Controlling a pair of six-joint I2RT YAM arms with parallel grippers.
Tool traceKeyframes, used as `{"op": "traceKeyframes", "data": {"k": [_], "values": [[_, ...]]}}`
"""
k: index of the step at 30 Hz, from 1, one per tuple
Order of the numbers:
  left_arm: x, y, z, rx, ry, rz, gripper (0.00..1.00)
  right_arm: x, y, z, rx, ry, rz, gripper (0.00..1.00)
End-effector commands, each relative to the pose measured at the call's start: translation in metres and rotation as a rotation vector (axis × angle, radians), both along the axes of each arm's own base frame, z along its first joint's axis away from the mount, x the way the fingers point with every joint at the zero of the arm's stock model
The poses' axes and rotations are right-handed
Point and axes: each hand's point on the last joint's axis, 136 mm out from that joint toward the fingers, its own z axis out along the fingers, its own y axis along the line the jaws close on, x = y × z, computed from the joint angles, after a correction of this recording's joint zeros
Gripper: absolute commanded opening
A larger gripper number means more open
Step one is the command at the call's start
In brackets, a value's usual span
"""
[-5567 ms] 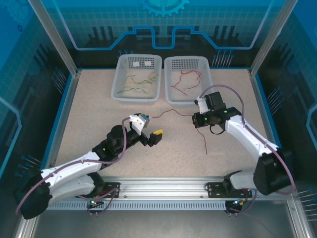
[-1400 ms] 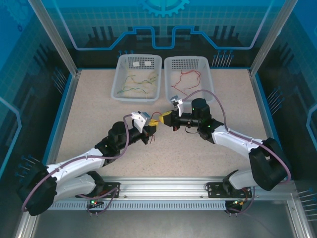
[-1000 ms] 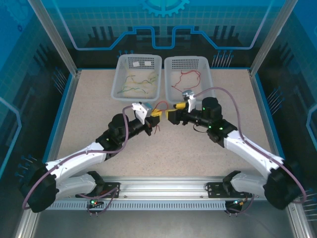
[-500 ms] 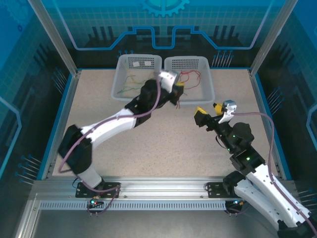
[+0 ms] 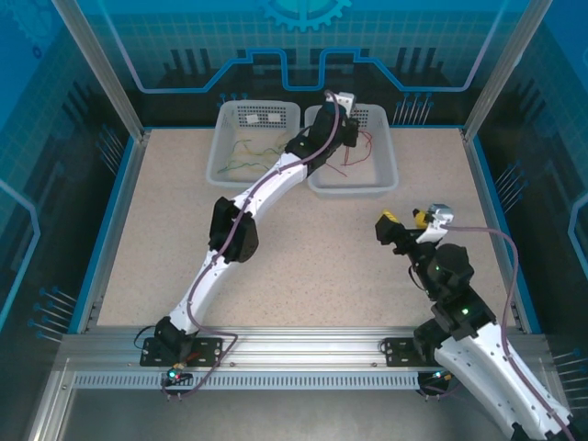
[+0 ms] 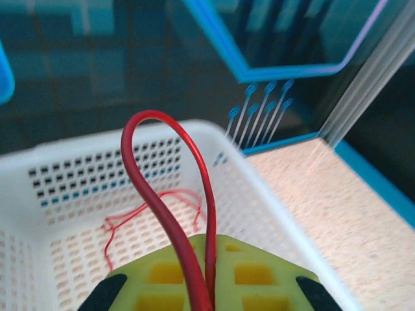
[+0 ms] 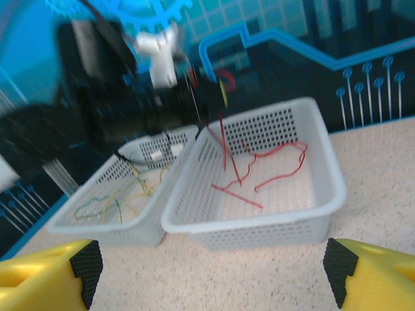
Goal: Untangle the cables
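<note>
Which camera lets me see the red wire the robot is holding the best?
The left wrist camera: the red wire loops up, big and sharp, from the left hand. The top camera shows it as a tiny thread over the right basket; the right wrist camera shows it hanging, far and blurry.

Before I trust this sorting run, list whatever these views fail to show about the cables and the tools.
- Left wrist view: the bottom edge cuts off where the fingers pinch the red cable.
- Right wrist view: the left tool is blurred; its jaws are unreadable.
- Top external view: the yellow-green cables are too thin to count; the left arm hides part of the right basket's left wall.
</note>
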Motion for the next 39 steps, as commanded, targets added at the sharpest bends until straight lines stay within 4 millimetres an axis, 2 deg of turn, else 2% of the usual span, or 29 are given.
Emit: {"op": "traceKeyframes", "data": {"k": [1,3,4,5,7,11,13,16,18,20,22,24,27,32,34,38,39], "values": [[0.003,-0.004,0.006,-0.048,-0.005,-0.013,0.11,-0.004,-0.015,-0.005,-0.038,0.000,-0.059,0.91],[0.007,-0.003,0.007,-0.051,-0.031,-0.020,0.35,-0.007,-0.019,-0.005,-0.045,0.007,-0.071,0.91],[0.008,-0.004,0.009,-0.056,-0.041,-0.023,0.56,-0.008,-0.019,-0.005,-0.046,0.011,-0.073,0.91],[0.008,-0.005,0.012,-0.061,-0.052,-0.036,0.71,-0.008,-0.019,-0.005,-0.048,0.013,-0.070,0.91],[0.007,-0.005,0.020,-0.058,-0.068,-0.048,0.85,-0.008,-0.019,-0.005,-0.048,0.014,-0.067,0.91],[-0.008,0.000,0.051,-0.035,-0.088,-0.071,0.99,-0.006,-0.017,-0.007,-0.046,0.020,-0.063,0.91],[-0.021,0.006,0.074,-0.016,-0.111,-0.075,0.99,-0.004,-0.016,-0.010,-0.048,0.028,-0.063,0.91],[-0.056,0.019,0.112,-0.006,-0.137,-0.078,0.99,0.002,-0.014,-0.016,-0.065,0.051,-0.064,0.92],[-0.093,0.030,0.137,-0.021,-0.179,-0.101,0.99,0.009,-0.009,-0.021,-0.113,0.075,-0.047,0.92],[-0.136,0.045,0.145,-0.041,-0.232,-0.125,0.99,0.016,-0.005,-0.025,-0.171,0.101,-0.035,0.94],[-0.181,0.067,0.157,-0.103,-0.343,-0.135,0.99,0.025,-0.005,-0.028,-0.233,0.118,-0.049,0.96],[-0.222,0.100,0.143,-0.164,-0.436,-0.126,0.99,0.035,-0.016,-0.031,-0.273,0.130,-0.133,0.99],[-0.258,0.156,0.107,-0.116,-0.502,-0.002,0.99,0.050,-0.022,-0.036,-0.350,0.074,-0.191,1.00],[-0.276,0.269,0.032,0.153,-0.346,0.443,0.99,0.077,-0.029,-0.065,-0.430,0.147,-0.222,1.00],[-0.285,0.306,0.007,0.218,-0.272,0.556,0.99,0.083,-0.027,-0.081,-0.478,0.193,-0.204,1.00],[-0.298,0.349,-0.035,0.186,-0.238,0.634,0.99,0.086,-0.037,-0.097,-0.498,0.189,-0.246,1.00],[-0.301,0.358,-0.036,0.160,-0.250,0.670,0.99,0.086,-0.041,-0.100,-0.492,0.187,-0.254,1.00]]}}
